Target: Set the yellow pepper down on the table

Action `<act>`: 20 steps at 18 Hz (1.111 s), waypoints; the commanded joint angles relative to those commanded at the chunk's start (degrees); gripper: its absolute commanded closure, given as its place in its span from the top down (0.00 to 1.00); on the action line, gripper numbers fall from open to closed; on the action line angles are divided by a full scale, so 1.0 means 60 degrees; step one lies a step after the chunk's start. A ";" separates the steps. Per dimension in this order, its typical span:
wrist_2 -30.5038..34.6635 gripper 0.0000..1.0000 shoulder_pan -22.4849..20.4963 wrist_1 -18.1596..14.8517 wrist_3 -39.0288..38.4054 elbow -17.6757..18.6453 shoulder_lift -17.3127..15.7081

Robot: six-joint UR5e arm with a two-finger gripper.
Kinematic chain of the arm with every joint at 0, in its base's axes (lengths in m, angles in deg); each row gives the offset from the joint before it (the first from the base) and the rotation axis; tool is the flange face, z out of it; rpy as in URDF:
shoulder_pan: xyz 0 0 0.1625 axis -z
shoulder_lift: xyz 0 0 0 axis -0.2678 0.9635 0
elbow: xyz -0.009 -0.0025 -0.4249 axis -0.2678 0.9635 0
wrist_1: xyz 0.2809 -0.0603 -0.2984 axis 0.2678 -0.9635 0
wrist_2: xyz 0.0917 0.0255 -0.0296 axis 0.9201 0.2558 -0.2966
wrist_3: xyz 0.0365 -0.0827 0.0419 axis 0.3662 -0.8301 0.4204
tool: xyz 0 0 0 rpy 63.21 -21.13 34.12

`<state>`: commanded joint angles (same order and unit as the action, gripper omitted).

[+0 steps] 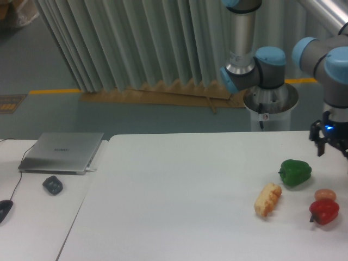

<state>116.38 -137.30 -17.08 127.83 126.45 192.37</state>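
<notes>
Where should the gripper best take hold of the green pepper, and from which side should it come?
Take the green pepper across its wide body, coming down from above. It lies on the table with its stem pointing left, so closing across the middle, front to back, probably holds best.

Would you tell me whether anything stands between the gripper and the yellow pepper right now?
No yellow pepper shows in this view, so that cannot be judged. The gripper sits at the right edge above the table, beyond the green pepper.
</notes>
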 joint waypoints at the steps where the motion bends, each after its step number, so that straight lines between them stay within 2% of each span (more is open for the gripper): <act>1: 0.0044 1.00 -0.0205 0.0029 0.0191 -0.0059 0.0000; 4: 0.0000 1.00 -0.0747 0.0102 -0.0113 -0.0293 0.0044; 7: 0.0087 1.00 -0.1406 0.0117 -0.1254 -0.0337 0.0146; 10: 0.0132 1.00 -0.1642 0.0219 -0.2279 -0.0367 0.0351; 12: 0.0103 1.00 -0.1759 0.0496 -0.2750 -0.0397 0.0454; 15: 0.0117 1.00 -0.1789 0.1067 -0.4227 -0.0426 0.0775; 20: 0.0220 1.00 -0.1862 0.1625 -0.4671 -0.0514 0.1215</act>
<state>117.70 -148.47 -7.33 99.81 123.37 199.66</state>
